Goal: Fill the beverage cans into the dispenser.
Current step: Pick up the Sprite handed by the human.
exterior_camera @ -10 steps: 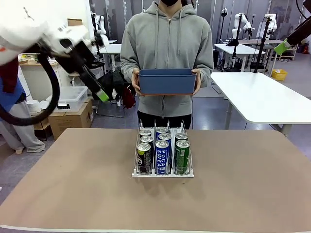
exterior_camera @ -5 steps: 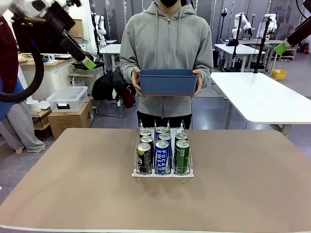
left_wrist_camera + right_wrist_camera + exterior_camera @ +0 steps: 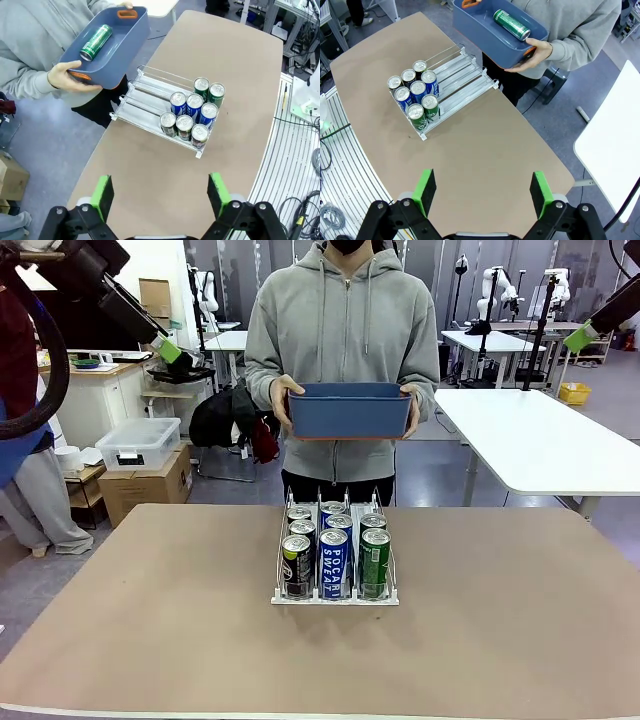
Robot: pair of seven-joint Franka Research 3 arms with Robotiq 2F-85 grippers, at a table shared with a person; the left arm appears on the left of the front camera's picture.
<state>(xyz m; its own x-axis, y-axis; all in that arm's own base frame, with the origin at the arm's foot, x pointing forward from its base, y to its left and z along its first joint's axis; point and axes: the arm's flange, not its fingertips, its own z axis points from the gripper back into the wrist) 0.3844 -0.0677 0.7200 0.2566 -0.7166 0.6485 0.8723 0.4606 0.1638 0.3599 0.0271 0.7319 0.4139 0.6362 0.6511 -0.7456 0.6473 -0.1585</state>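
The left gripper (image 3: 160, 194), raised high, is found spread wide and empty. Eight slim beverage cans (image 3: 192, 112) are seated at the front of the clear-plastic, wire-railed three-lane dispenser (image 3: 150, 92). One green can (image 3: 511, 25) is lying in the blue rectangular plastic bin (image 3: 485, 40) held by the person. The right gripper (image 3: 482, 194) is likewise spread and empty. A risk is judged: the lying can may roll from a pinch if the hand-held bin shifts.

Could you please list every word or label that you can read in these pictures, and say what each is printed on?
"POCARI SWEAT": down the side of the front blue can in the rack.
Too small to read: the print on the black can and the front green can.
Blurred: the lettering on the loose green can in the blue bin.
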